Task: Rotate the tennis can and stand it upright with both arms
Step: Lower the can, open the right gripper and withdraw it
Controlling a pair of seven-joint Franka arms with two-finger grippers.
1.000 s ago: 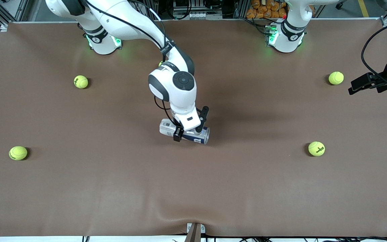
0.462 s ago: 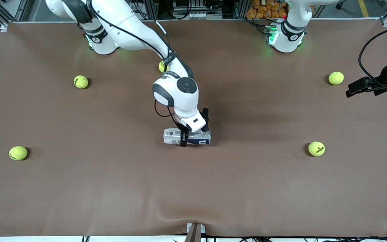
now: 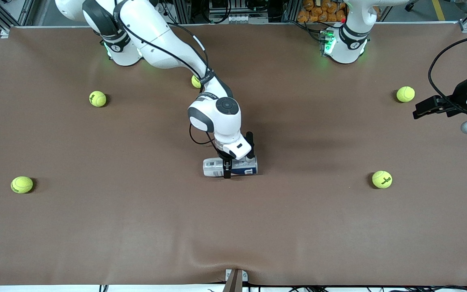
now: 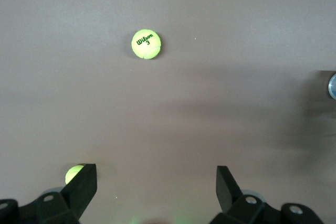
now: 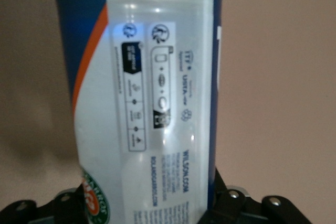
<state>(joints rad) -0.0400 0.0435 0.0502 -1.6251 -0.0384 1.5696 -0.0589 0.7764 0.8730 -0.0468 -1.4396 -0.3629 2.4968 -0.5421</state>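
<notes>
Right gripper [image 3: 238,163] straddled your tennis can [image 3: 230,167], which lay flat at mid-table; whether its jaws gripped or had let go, you couldn't tell | left gripper [image 4: 152,190] hovered wide open and empty over its table end, waiting | you'd have counted one can, five tennis balls.

White jointed arms [image 3: 164,36] with dark grey joint bands, black cables, green-lit bases [image 3: 125,50], black grippers [image 3: 239,160].
</notes>
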